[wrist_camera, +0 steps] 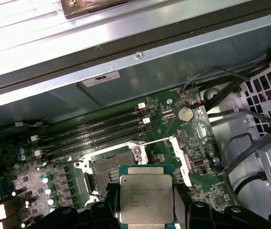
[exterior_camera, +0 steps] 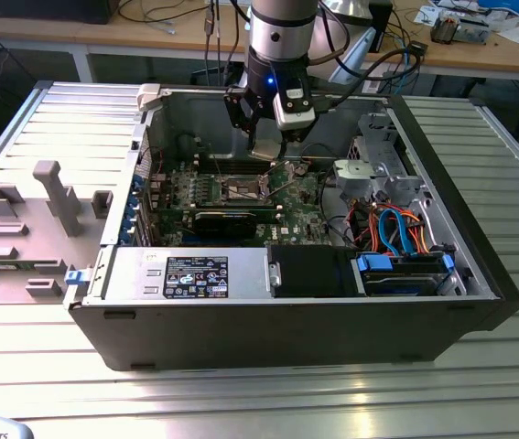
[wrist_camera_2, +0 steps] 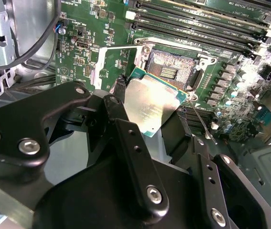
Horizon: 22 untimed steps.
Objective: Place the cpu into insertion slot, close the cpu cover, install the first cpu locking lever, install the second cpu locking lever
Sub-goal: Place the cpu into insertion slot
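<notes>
gripper (wrist_camera: 147,212) clamped on the cpu (wrist_camera: 146,196), hovering near the insertion slot (wrist_camera: 105,174) (socket bare, so no sliding): I'd square it to the slot, then lower flat.

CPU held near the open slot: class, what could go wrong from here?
The cpu, gripped by its edges in the gripper, looks offset from the slot; lowered off-line, it might land askew on the contacts. A thin rod beside the slot could snag the gripper.
</notes>
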{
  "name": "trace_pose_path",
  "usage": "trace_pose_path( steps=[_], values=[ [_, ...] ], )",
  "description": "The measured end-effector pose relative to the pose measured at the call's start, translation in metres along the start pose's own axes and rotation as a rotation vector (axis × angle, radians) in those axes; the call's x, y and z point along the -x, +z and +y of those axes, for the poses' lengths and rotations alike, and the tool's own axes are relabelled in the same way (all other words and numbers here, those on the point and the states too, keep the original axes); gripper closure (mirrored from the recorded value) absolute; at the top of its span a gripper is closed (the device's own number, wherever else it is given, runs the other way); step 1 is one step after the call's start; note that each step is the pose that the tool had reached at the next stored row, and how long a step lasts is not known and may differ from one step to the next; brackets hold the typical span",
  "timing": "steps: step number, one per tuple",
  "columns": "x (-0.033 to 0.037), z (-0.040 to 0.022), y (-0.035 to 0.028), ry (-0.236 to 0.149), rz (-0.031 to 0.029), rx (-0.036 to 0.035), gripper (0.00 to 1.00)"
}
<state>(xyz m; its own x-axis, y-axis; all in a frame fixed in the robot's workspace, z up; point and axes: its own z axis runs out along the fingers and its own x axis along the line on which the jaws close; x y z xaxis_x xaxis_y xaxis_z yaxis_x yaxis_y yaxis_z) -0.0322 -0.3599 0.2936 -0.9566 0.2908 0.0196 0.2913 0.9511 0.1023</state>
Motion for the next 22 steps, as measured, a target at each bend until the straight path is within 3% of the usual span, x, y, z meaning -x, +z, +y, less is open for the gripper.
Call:
trace_pose_path(
  steps=[22],
  values=[
    [0.0,-0.0001,0.0007,0.019,-0.002,0.0004,0.46]
  ],
)
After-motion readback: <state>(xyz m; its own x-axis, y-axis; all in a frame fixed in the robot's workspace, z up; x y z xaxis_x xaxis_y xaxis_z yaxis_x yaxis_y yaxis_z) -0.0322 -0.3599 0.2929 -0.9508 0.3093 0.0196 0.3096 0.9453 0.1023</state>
